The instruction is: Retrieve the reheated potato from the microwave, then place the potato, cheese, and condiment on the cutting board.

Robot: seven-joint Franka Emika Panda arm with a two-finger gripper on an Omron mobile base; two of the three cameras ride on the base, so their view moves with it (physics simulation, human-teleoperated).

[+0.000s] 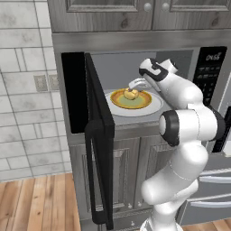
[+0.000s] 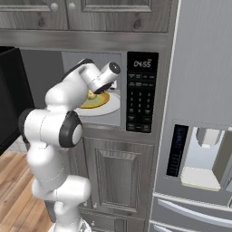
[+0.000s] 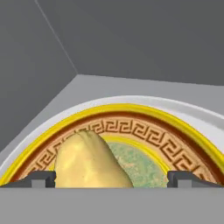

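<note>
Inside the microwave (image 1: 180, 58) — door (image 1: 97, 135) swung wide to the left, grey cavity exposed — a white turntable (image 1: 153, 106) carries a plate (image 1: 143, 100) with a yellow rim and an orange key-pattern band. Potato (image 1: 131, 94): pale-yellow lump, resting on the plate's green centre. Gripper (image 1: 136, 85): reached into the cavity just above the potato, jaws spread wide and holding nothing; from the hand camera the two fingertips (image 3: 43, 178) stand on either side of the potato (image 3: 89, 162). Button panel (image 2: 141, 93) — right of the cavity, clock lit.
</note>
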